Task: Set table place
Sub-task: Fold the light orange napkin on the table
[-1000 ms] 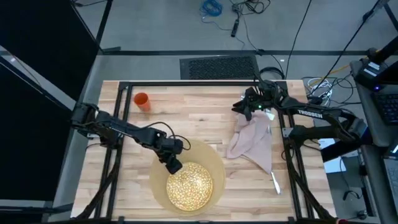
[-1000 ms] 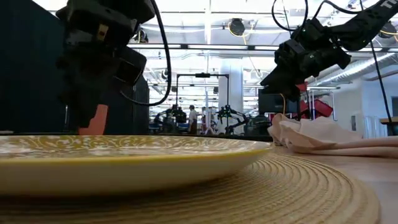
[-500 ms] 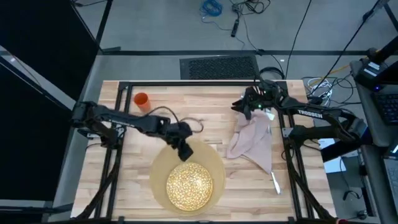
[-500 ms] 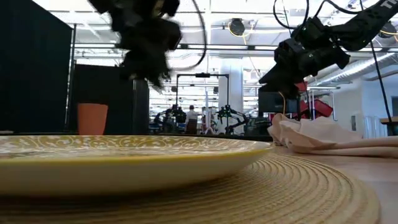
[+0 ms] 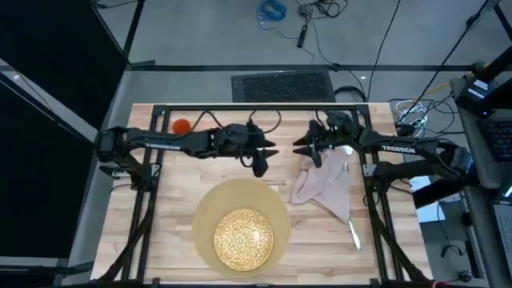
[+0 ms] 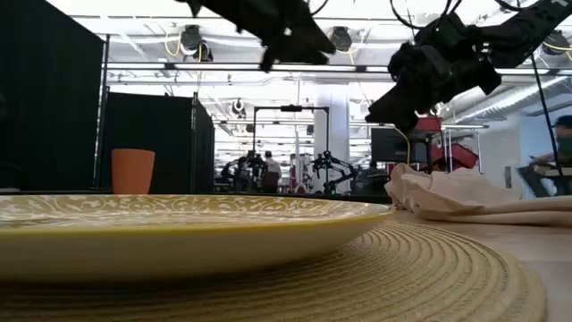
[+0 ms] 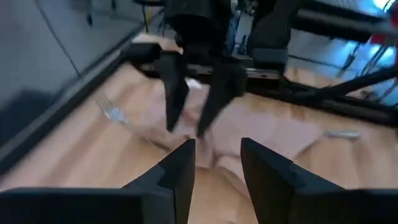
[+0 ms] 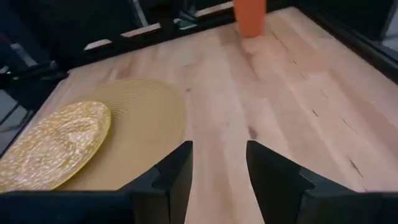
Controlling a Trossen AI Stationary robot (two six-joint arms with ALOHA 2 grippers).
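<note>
High view: the left end effector has swung from the plate toward the napkin, fingers apart and empty.

Low view: the right end effector hovers open over it on the counter; napkin placement looks next.

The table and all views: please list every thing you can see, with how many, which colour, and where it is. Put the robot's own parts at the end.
table: one, pale wooden planks with black rail frame, under everything.
mat: one, tan, round, at the table's near middle.
plate: one, gold-speckled, lying on the mat.
cup: one, orange, upright at the far left corner of the table.
napkin: one, pinkish-grey, crumpled on the right side of the table.
fork: one, steel, on the wood beside the napkin.
knife: one, steel, near the right rail, beyond the napkin's near corner.
left pincer: one, dark, open, raised over the table's middle, empty.
right pincer: one, dark, open, above the napkin's far end.
</note>
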